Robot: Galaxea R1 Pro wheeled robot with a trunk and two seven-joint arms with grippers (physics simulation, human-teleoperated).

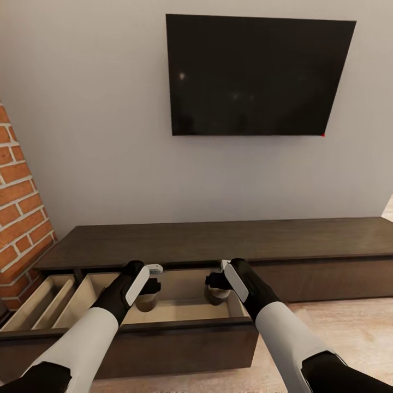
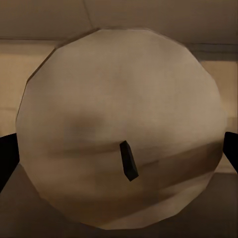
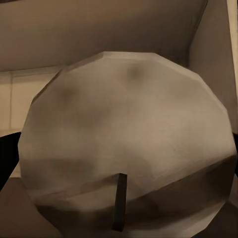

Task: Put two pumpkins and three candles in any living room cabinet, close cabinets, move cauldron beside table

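- Two candles in hand — one per claw, both hanging inside the open drawer [image 1: 180, 311] of the cabinet [image 1: 229, 240].
- Left claw [image 1: 148, 287]: closed round a candle [image 1: 146, 301]; in the left wrist view that candle [image 2: 121, 134] has its round top and dark wick facing the camera, with a dark finger [image 2: 7, 158] at either edge, so the grip looks to sit across its widest part.
- Right claw [image 1: 217, 282]: likewise closed round a candle [image 1: 216, 296]; the right wrist view gives the same picture, candle [image 3: 129, 148] top with wick, and pale drawer walls behind.
- Whether either candle already touches the drawer floor cannot be told.
- Step in hand, as judged: set both candles down in the drawer.
- To do it well: lower until each base rests flat, open the jaws only then, and lift straight up so the fingers do not tip the candle.
- Keep the two candles apart, and clear of the drawer front and side wall, so the drawer can shut freely.
- One drawer compartment holds the candles; a second open section with dividers [image 1: 49, 300] lies beside it, near the brick [image 1: 19, 207].
- One black TV [image 1: 256, 76] on the wall above.
- One cabinet — its drawers are yet to be closed.
- Zero pumpkins and no cauldron can be counted from here; the third candle is likewise uncounted.
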